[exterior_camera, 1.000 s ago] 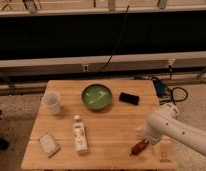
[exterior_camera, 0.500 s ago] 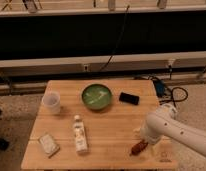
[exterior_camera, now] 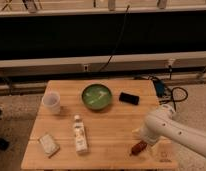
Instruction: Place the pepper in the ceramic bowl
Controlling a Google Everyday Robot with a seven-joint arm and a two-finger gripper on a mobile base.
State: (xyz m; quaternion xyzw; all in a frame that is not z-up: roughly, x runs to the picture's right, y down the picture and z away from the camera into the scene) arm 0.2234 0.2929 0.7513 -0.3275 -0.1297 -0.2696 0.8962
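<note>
- The fingers are hidden at the low end of the white arm; whether they stand wide or narrow cannot be told, nor whether they touch anything
- The gripper sits low over the front right part of the worktop, just above and beside the pepper; where the wrist ends and the gripper begins is hard to make out
- The arm runs off the right edge of the view; its base is cut off
- The pepper lies on the worktop near the front edge, a small dark red-brown shape; its upper right end meets the gripper's outline, and contact cannot be told
- The ceramic bowl stands at the back middle of the worktop, well apart from the pepper; pale streaks show inside it
- A black flat object lies just right of the bowl; a pale cup stands at the left; a small bottle and a pale packet lie at the front left; their labels are unreadable
- Against the earlier frames: pepper, bowl and the other things lie where they lay; the arm's end is over the same spot, any shift too slight to tell
</note>
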